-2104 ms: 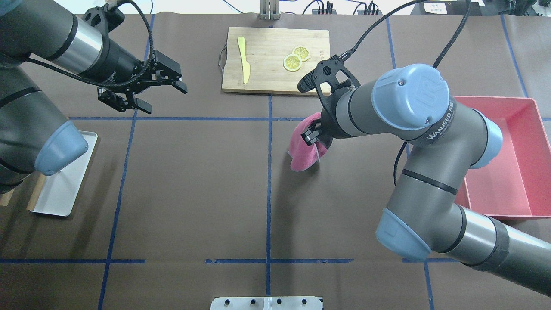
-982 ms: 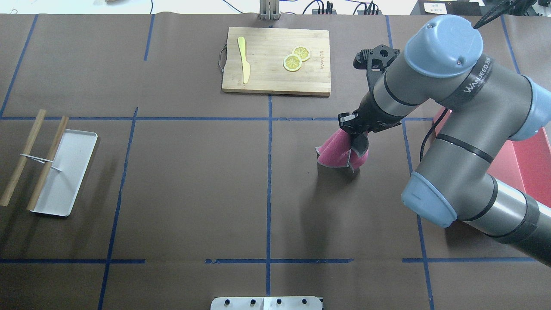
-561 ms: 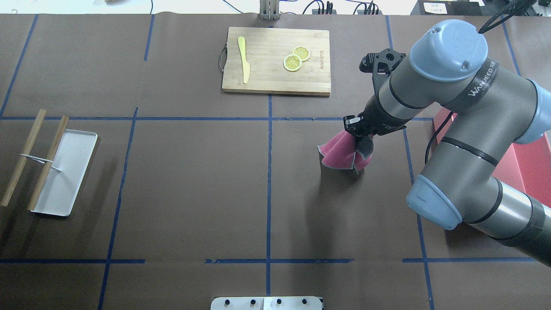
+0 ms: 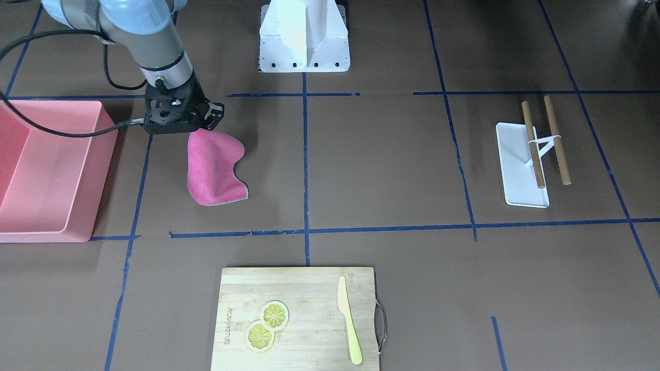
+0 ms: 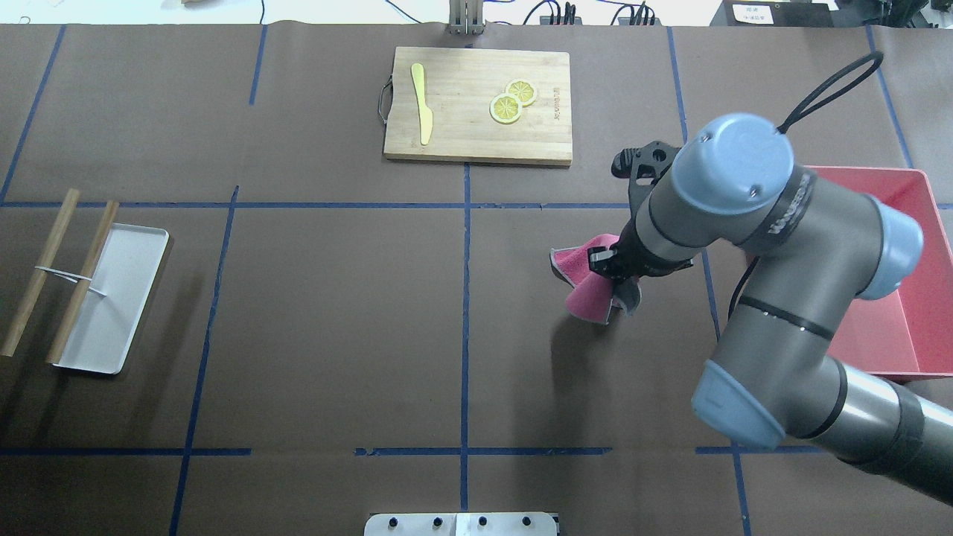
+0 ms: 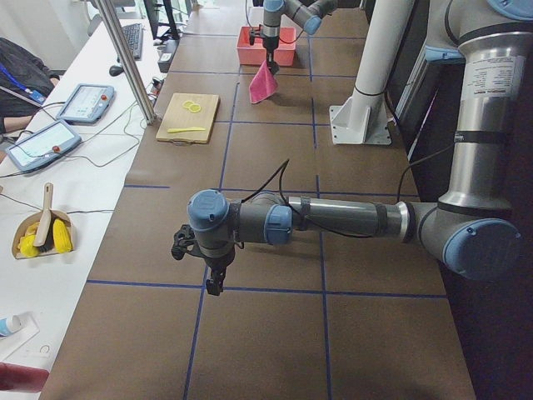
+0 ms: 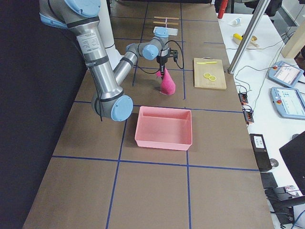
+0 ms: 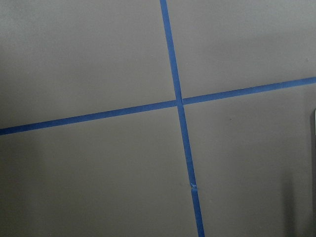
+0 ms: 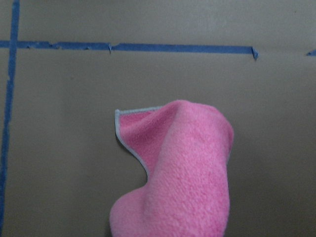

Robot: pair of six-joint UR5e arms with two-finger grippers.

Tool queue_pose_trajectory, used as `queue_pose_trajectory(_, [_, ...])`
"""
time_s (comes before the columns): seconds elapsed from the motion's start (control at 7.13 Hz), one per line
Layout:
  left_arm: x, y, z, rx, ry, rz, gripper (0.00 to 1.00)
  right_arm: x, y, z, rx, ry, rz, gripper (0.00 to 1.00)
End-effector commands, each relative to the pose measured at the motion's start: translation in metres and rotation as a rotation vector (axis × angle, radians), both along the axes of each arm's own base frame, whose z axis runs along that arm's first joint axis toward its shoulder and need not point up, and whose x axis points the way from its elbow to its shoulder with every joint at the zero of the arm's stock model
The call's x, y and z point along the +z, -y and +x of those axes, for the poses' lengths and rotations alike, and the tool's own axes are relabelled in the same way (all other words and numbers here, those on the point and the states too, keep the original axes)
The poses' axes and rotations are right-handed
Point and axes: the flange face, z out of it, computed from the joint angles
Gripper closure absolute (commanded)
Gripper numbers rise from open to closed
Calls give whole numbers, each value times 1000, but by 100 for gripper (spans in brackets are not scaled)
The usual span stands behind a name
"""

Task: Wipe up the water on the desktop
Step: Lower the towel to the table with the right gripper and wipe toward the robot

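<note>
My right gripper (image 5: 612,278) is shut on the top of a pink cloth (image 5: 583,300). The cloth hangs down and its lower edge trails on the dark-brown desktop (image 5: 327,313), right of the centre tape line. It also shows in the front view (image 4: 214,167) below the gripper (image 4: 194,131), and in the right wrist view (image 9: 187,173). I see no water on the surface. My left gripper (image 6: 215,285) shows only in the exterior left view, low over the desktop, and I cannot tell if it is open or shut.
A bamboo cutting board (image 5: 461,134) with a yellow knife and two lemon slices lies at the far centre. A pink bin (image 5: 912,313) stands to the right of the cloth. A white tray (image 5: 112,313) with two wooden sticks lies at the left.
The left arm has left the overhead view. My right gripper carried the cloth to the right, then drew it back toward the robot's side, and the cloth folded over.
</note>
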Motion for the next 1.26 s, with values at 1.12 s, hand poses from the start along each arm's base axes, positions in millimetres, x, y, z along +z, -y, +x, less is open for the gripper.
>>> queue_pose_trajectory(1.12, [0, -2, 4, 2, -56, -7, 0, -40, 11, -181, 142, 81, -43, 100])
